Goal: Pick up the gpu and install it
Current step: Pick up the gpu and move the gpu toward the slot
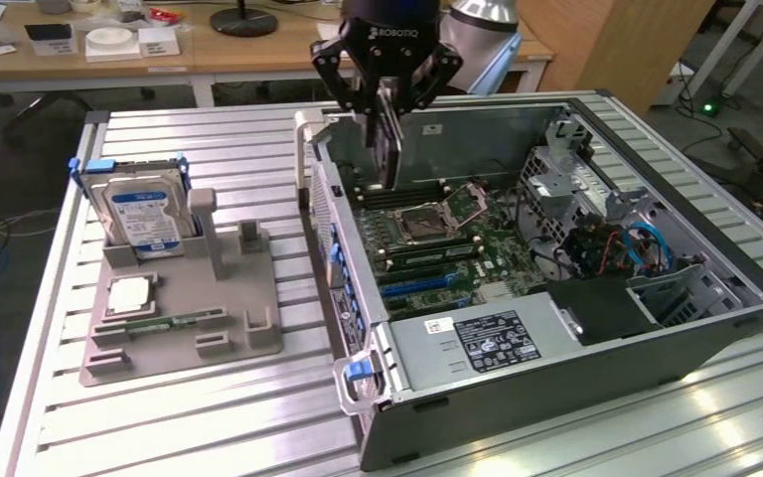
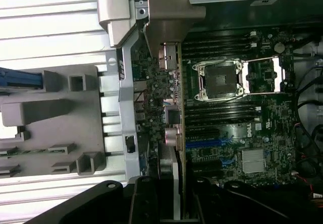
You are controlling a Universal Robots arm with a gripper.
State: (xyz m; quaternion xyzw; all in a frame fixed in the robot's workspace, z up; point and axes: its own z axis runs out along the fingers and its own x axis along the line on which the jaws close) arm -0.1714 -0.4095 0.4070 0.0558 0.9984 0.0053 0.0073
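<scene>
The gpu (image 1: 388, 154) hangs on edge as a thin dark card, its lower end reaching down over the motherboard (image 1: 451, 253) inside the open computer case (image 1: 699, 333). My gripper (image 1: 388, 99) is shut on the card's upper part, above the case's rear left wall. In the wrist view the gpu (image 2: 171, 128) appears edge-on with its silver bracket (image 2: 169, 17) at the far end, beside the case's rear slot wall. The gripper (image 2: 174, 204) clamps it from both sides with its black fingers (image 2: 144, 201). The card stands over the board just beside the CPU socket (image 2: 219, 80).
A grey fixture tray (image 1: 223, 333) lies on the exterior view's left of the case, holding a silver hard drive (image 1: 143, 214), a CPU chip (image 1: 130, 295) and a memory stick (image 1: 156, 323). Cables and drive cages (image 1: 620, 248) fill the case's right side. A power supply (image 1: 481, 343) sits at its front.
</scene>
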